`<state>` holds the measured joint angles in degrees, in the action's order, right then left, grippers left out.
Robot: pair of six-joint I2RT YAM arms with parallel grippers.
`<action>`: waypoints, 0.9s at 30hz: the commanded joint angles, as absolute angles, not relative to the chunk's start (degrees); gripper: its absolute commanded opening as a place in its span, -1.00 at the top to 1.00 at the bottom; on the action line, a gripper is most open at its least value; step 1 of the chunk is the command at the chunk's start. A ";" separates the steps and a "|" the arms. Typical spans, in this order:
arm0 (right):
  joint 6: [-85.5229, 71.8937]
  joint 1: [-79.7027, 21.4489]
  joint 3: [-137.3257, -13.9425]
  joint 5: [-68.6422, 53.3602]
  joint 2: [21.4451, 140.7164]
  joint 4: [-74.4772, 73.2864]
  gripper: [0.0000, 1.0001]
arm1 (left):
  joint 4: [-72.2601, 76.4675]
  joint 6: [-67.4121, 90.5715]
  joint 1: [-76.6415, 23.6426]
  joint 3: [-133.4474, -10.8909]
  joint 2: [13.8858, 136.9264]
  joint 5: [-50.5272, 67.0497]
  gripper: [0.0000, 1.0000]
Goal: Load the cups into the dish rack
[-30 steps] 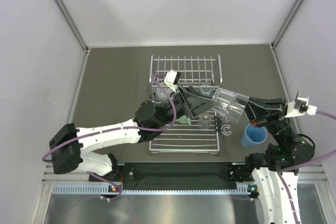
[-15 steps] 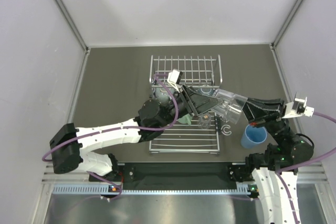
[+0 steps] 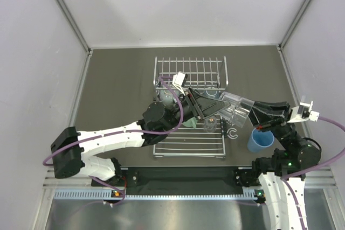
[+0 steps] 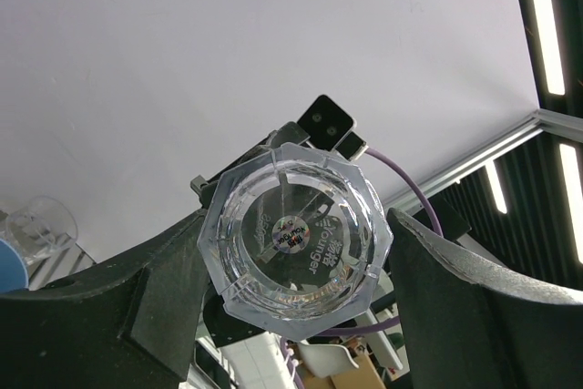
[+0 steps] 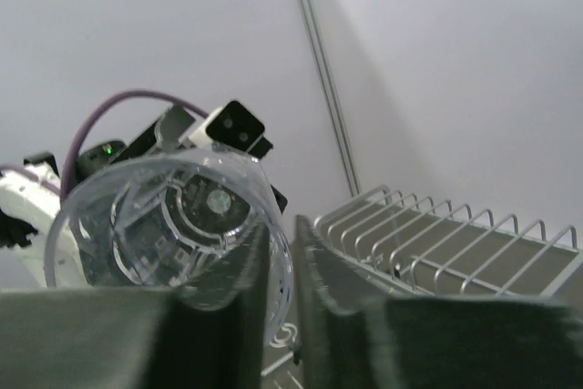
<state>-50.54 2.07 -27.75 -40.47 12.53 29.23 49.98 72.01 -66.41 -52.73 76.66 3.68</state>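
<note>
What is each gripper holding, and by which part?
Right gripper pinches the tumbler by its rim, one finger inside. Left gripper straddles its base; a grip there cannot be told.

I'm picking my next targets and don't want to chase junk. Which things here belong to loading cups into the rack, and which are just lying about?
Job:
- clear tumbler, in the right gripper
- small clear cup
- mint-green mug
- light-blue tumbler
- dish rack

Lying about:
- nothing; the white C-shaped holder is part of the rack
</note>
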 commanded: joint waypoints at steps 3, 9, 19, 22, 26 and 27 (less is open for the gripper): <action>-47.11 2.81 -27.51 -42.98 12.57 25.76 0.22 | 52.91 71.10 -66.97 -54.84 72.42 2.91 1.00; -44.39 2.81 -29.18 -40.78 12.57 20.05 -0.68 | 45.47 66.63 -66.97 -54.84 68.74 2.20 1.00; -36.14 2.81 -36.47 -34.82 12.30 2.22 -0.99 | 4.02 48.09 -66.97 -62.83 58.54 -7.02 1.00; -33.59 2.81 -40.41 -26.23 12.92 -6.74 -0.99 | -5.31 45.01 -66.97 -64.60 57.40 -8.78 1.00; -31.20 2.81 -44.03 -17.87 14.32 -16.68 -1.00 | -13.94 41.67 -66.97 -64.34 56.34 -11.33 1.00; -30.94 2.81 -44.47 -16.97 15.02 -18.79 -1.00 | -15.89 41.23 -66.97 -64.25 56.34 -11.95 1.00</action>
